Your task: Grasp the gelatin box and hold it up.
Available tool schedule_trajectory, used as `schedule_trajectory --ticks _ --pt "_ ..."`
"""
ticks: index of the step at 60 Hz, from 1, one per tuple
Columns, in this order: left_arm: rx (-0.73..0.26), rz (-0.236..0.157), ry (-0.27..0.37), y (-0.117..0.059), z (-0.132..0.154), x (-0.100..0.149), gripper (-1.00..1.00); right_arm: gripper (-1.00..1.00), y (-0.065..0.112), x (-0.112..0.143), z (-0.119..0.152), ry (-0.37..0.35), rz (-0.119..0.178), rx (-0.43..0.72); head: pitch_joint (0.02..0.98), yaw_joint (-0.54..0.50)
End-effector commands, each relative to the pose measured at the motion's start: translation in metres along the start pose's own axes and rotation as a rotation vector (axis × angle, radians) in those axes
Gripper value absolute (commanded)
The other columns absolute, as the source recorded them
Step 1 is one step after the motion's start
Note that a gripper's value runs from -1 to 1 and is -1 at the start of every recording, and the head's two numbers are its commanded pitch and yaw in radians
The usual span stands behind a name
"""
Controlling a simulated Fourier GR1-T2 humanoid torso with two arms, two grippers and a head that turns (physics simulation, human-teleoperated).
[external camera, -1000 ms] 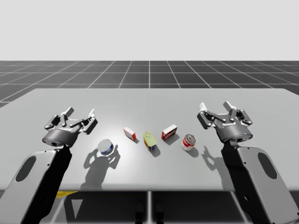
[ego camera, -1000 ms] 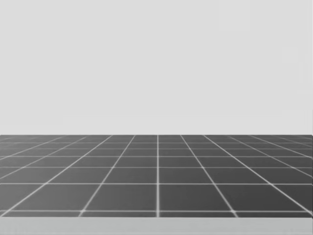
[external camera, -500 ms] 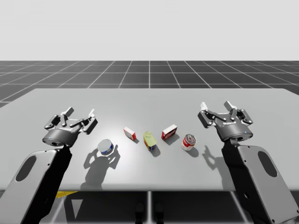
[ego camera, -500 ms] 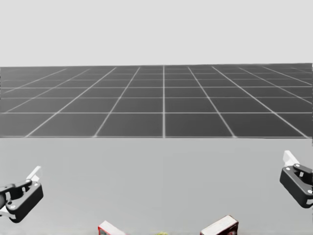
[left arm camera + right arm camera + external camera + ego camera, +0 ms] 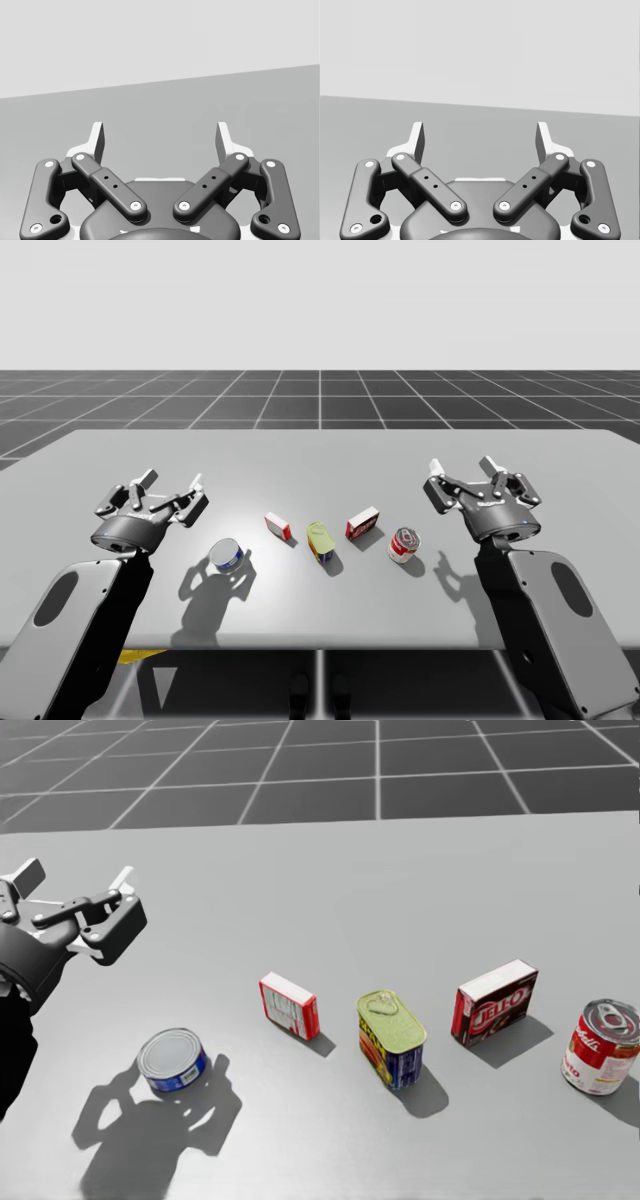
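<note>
Gelatin box (image 5: pixel 495 1003), small, in red and white, rests on a long edge on the table (image 5: pixel 320 455), untouched and in the left half of a loose row of five items. From my left the row reads: blue can (image 5: pixel 172 1060), gelatin box (image 5: pixel 288 1005), yellow tin (image 5: pixel 391 1038), dark red box, red can (image 5: pixel 601 1046). All three cans stand upright with their lids on, so their contents cannot be seen; the yellow tin carries a pull tab on top. The gelatin box sits between the blue can and the yellow tin, slightly further from me than either, touching neither. My right gripper (image 5: pixel 465 472) hangs above the table past the red can, on its outer side, well apart from the gelatin box; its shadow falls on bare table just beside the red can. Its fingers (image 5: pixel 543 140) are spread wide with nothing between them and nothing touching them. My left gripper (image 5: pixel 170 485) hovers at the left end of the row, out past the blue can, well apart from the gelatin box. Its fingers (image 5: pixel 97 140) are likewise spread wide and hold nothing.
</note>
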Motion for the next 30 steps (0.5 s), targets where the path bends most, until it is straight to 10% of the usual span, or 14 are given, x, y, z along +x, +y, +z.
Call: schedule_trajectory --ticks 1,17,24,30 --pt "-0.002 -0.003 0.001 0.000 -0.001 0.000 -1.00 -1.00 0.001 -0.001 -0.001 0.004 0.007 0.003 0.756 0.15" --pt "-0.080 0.049 0.005 -0.015 0.007 0.008 -1.00 -1.00 0.003 -0.001 0.000 0.008 0.007 0.002 0.760 0.17" --pt "-0.084 -0.021 0.001 -0.043 0.021 0.023 -1.00 -1.00 0.003 -0.001 -0.001 0.010 0.005 -0.001 0.760 0.18" --pt "-0.174 0.008 0.034 -0.059 0.037 0.032 -1.00 -1.00 0.003 -0.002 -0.002 0.013 0.005 -0.001 0.761 0.18"
